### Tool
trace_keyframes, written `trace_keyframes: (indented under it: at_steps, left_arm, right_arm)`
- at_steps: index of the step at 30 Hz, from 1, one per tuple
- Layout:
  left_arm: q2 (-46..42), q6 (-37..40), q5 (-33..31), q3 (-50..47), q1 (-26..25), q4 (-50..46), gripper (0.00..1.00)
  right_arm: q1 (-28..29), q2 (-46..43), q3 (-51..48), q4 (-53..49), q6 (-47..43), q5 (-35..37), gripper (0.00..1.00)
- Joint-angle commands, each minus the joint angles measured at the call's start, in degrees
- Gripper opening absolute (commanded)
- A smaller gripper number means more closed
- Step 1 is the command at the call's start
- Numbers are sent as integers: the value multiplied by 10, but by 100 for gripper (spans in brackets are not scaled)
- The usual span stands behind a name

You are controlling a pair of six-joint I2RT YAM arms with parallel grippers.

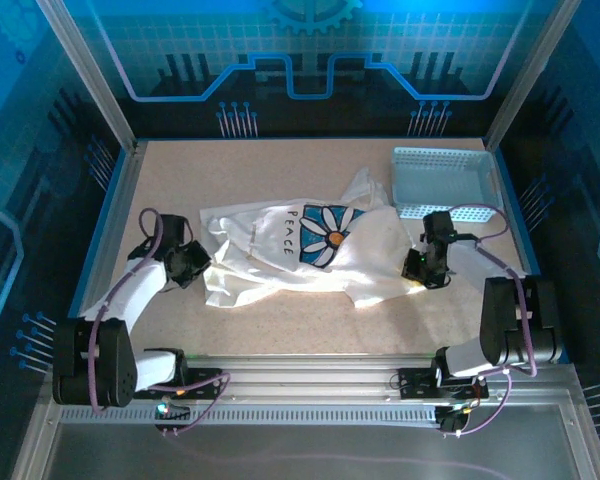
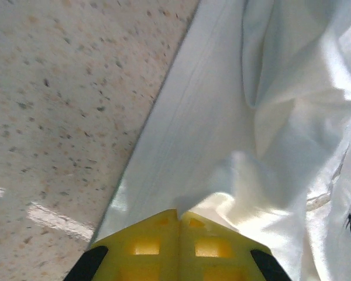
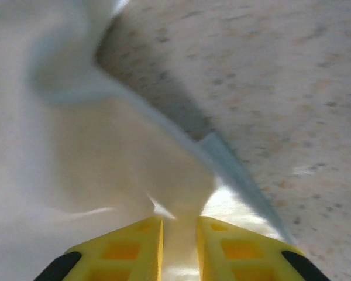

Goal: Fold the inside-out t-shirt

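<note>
The inside-out t-shirt (image 1: 280, 262) lies crumpled across the middle of the table, white, with the word PEACE and a daisy print facing up. My left gripper (image 1: 194, 265) sits at its left edge. In the left wrist view the yellow fingers (image 2: 152, 246) meet, and my left gripper (image 2: 179, 215) is shut on a peak of white cloth (image 2: 222, 117). My right gripper (image 1: 418, 268) is at the shirt's right edge. In the right wrist view my right gripper (image 3: 179, 225) is closing over the edge of the shirt (image 3: 93, 175), its yellow fingers (image 3: 128, 246) still apart.
A light blue perforated basket (image 1: 445, 180) stands at the back right, just beyond the right arm. Speckled tabletop (image 1: 230, 170) shows behind and in front of the shirt. Metal frame posts and rails border the table.
</note>
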Motion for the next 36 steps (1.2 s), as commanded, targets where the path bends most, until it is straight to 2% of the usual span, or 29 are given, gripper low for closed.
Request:
trace_keyframes:
  at_steps: [1, 4, 6, 9, 12, 17, 27, 32, 36]
  left_arm:
    - [-22, 23, -9, 26, 31, -32, 0]
    - [-28, 30, -2, 42, 57, -41, 0]
    - [-28, 31, 8, 50, 70, -39, 0]
    - [-22, 33, 15, 58, 77, -42, 0]
    - [-26, 30, 15, 58, 87, -43, 0]
    - [-23, 22, 20, 70, 111, -43, 0]
    - [-8, 25, 27, 84, 120, -49, 0]
    - [-4, 24, 32, 80, 120, -46, 0]
    - [-6, 24, 31, 86, 121, -53, 0]
  right_arm:
    - [31, -2, 20, 2, 13, -16, 11]
    - [62, -1, 32, -4, 21, -8, 10]
    - [68, -11, 38, -17, 21, 24, 28]
    - [26, -31, 35, -32, 1, 51, 47]
    - [-24, -38, 27, -33, -17, 34, 60]
    - [-14, -12, 13, -24, -12, 10, 65]
    - [64, 27, -1, 9, 14, -30, 48]
    - [85, 22, 3, 1, 17, -24, 25]
    - [96, -20, 18, -31, 20, 17, 6]
